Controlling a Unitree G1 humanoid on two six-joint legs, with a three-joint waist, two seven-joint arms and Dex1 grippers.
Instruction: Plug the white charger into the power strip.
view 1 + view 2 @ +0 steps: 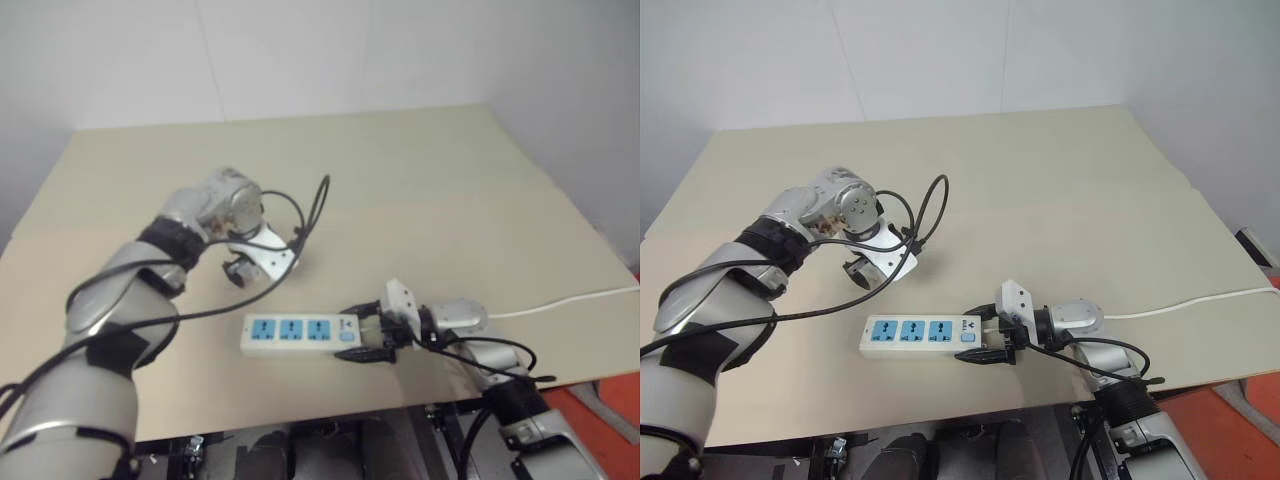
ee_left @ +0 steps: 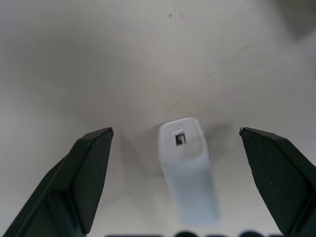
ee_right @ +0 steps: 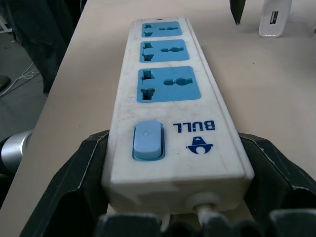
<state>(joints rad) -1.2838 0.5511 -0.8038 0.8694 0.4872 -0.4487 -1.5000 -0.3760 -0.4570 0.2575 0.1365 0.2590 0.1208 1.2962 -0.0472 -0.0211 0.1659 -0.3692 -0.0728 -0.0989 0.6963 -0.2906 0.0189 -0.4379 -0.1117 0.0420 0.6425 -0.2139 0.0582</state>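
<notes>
The power strip (image 1: pixel 925 333) lies flat on the beige desk (image 1: pixel 1060 200), near its front edge, with three blue socket faces in a row and a small blue switch (image 3: pixel 148 140) at the end nearest the right hand (image 1: pixel 990 335). That right hand is clamped on the switch end of the strip, one black finger against each long side, as the right wrist view shows plainly; the strip's thin white cord (image 1: pixel 1200 300) runs off from behind it toward the desk's right edge. All three sockets are empty.

The white charger (image 2: pixel 185 165) stands upright on the desk, well apart from the strip and beyond its far end. The left hand (image 2: pixel 175 143) hangs over it, pointing down, its two black fingers (image 2: pixel 89 168) spread wide with the charger between them and touching neither. In the right wrist view the charger (image 3: pixel 274 19) shows past the strip's far end, with one fingertip of the left hand beside it.
</notes>
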